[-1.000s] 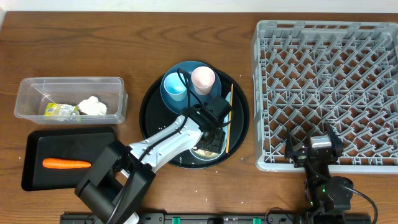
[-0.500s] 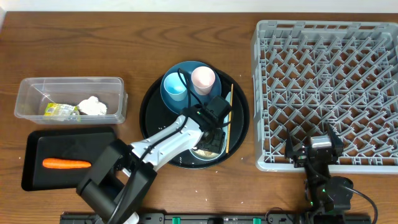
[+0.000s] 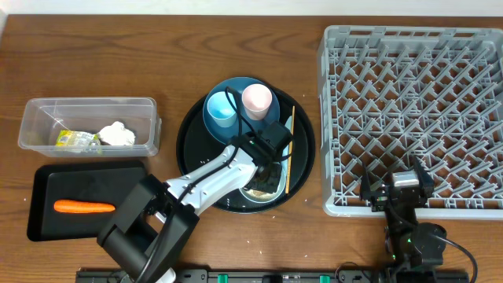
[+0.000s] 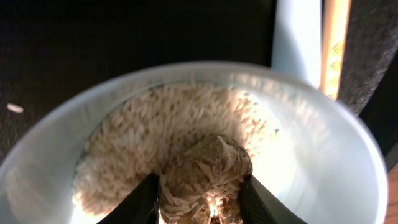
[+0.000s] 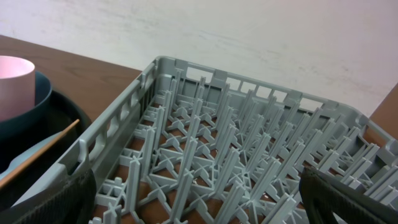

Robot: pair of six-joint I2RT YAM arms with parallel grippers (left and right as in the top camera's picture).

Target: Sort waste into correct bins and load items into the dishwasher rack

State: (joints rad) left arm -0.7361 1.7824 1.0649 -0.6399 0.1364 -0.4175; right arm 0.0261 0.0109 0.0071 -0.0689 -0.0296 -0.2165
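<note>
Table (image 3: 94, 47): L jaws pinch brown scrap (image 4: 205, 168) in white bowl (image 4: 348, 162).

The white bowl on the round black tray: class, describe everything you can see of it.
The white bowl is round, smooth and glossy, standing upright at the near edge of the round black tray, beside the chopstick. Rice grains cover its floor, with a brownish lump on top. The left gripper reaches in from above, fingers against both sides of the lump.
</note>
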